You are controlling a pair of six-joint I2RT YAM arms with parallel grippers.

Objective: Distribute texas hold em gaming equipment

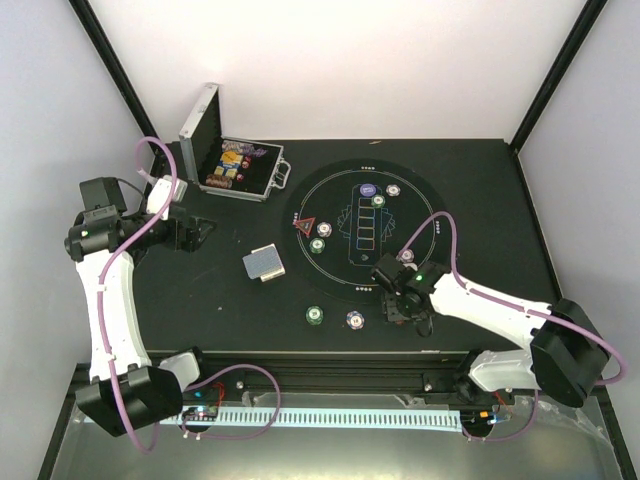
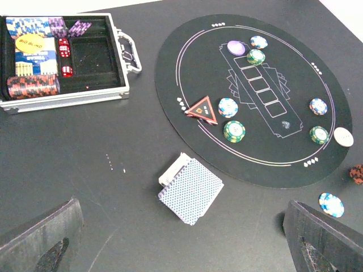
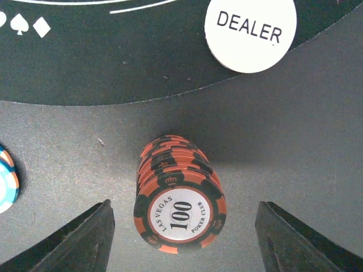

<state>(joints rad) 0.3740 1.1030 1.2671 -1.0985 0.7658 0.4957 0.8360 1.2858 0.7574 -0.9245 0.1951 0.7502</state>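
Observation:
A stack of red-and-black "100" poker chips [image 3: 178, 195] stands on the bare table just off the round mat. My right gripper [image 3: 183, 205] is open around the stack, one finger on each side, with a gap to both. A white DEALER button [image 3: 250, 31] lies on the mat's edge just beyond. The deck of blue-grey-backed playing cards [image 2: 190, 190] lies ahead of my open left gripper [image 2: 182, 203], which holds nothing. On the mat [image 1: 425, 195] sit a red triangular marker [image 1: 304, 225], a purple button [image 1: 368, 188] and blue-white and green chips.
The silver case [image 1: 238, 168] stands open at the back left with chips and dice inside. A green chip stack [image 1: 316, 316] and a blue-white one [image 1: 355, 320] sit on the table near the front edge, left of my right gripper [image 1: 400, 295].

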